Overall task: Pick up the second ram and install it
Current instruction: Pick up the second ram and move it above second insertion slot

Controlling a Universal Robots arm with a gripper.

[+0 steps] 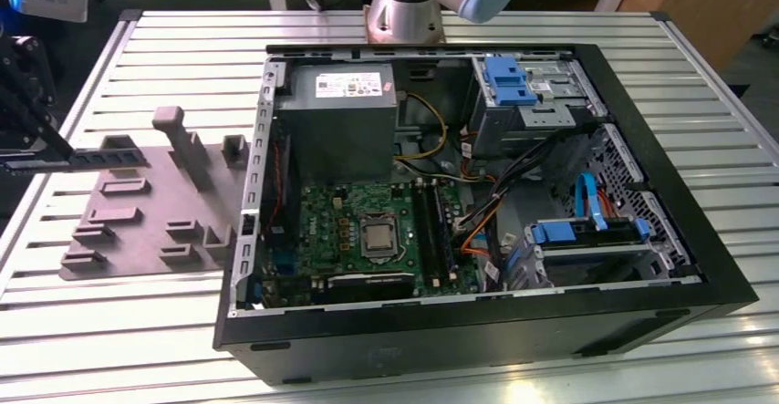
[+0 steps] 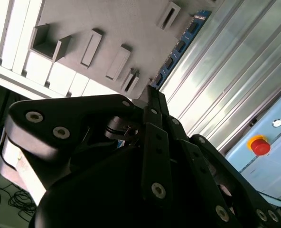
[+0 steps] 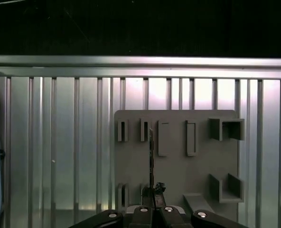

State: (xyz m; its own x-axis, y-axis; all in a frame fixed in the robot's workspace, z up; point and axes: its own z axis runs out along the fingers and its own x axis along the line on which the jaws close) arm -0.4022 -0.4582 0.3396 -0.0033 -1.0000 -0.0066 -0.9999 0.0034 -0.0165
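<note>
The second ram (image 1: 112, 158) is a long dark strip held level above the far end of the grey fixture plate (image 1: 146, 212), at the exterior view's left. My gripper (image 1: 55, 155) is shut on one end of it. In the second wrist view the blue-green ram (image 2: 178, 47) with black chips sticks out past the closed fingertips (image 2: 152, 102), over the plate (image 2: 126, 23). In the first wrist view the ram (image 3: 151, 156) appears edge-on, rising from my gripper (image 3: 153, 197) over the plate (image 3: 178, 166). The long black slots (image 1: 432, 231) lie on the green motherboard (image 1: 353, 235).
The open black computer case (image 1: 487, 331) lies on the slatted metal table (image 1: 146, 331). It holds a grey power-supply box (image 1: 335, 117), blue drive bays (image 1: 512, 80) and loose cables (image 1: 481, 212). The fixture plate carries raised holders (image 1: 182, 144). A red stop button (image 2: 260, 145) sits beside the table.
</note>
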